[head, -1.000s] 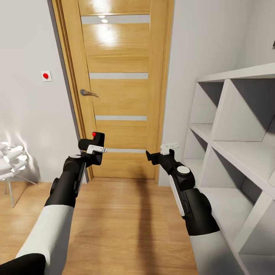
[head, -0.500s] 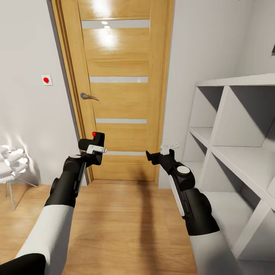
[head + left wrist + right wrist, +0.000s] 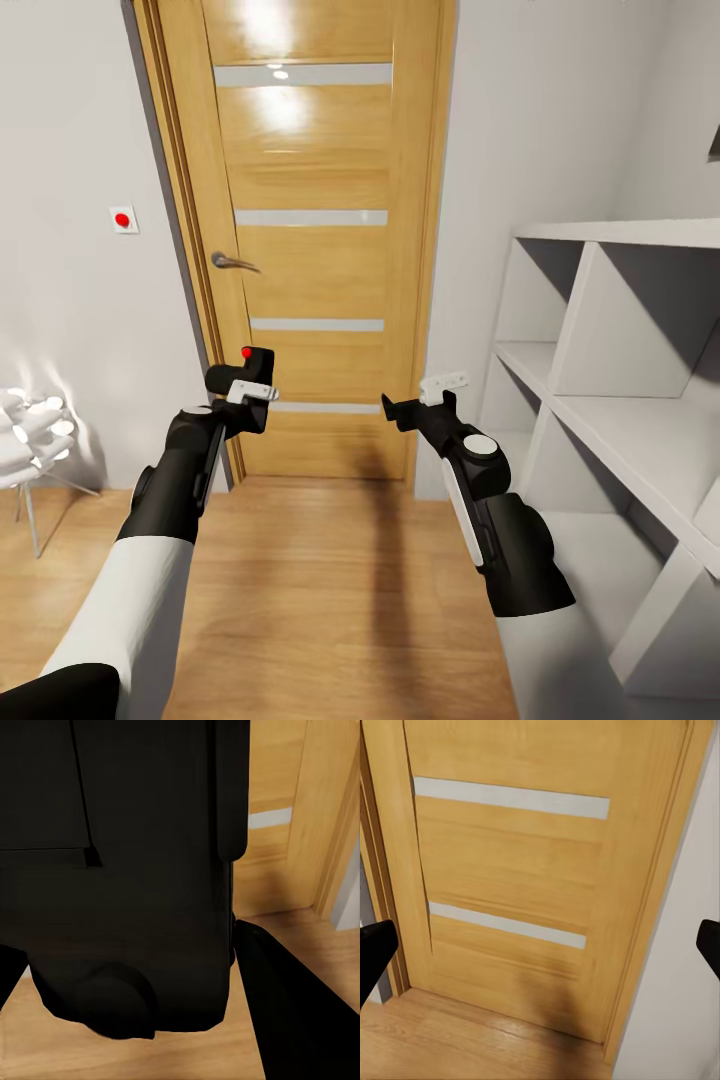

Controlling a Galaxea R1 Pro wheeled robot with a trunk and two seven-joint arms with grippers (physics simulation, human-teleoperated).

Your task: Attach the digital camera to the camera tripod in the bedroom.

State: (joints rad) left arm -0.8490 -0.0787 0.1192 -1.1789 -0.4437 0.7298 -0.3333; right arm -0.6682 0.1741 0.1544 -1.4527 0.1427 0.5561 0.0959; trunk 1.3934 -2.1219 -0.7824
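The digital camera (image 3: 254,366) sits clenched in the left claw (image 3: 245,392), its red button up, so the pickup looks done; finding the tripod and mounting the camera remain. The right claw (image 3: 425,396), well apart to the side, is spread wide and holds nothing, with the oak door (image 3: 310,230) just ahead of both.

Door (image 3: 315,240) ahead, shelves (image 3: 620,400) right, chair (image 3: 30,440) left.
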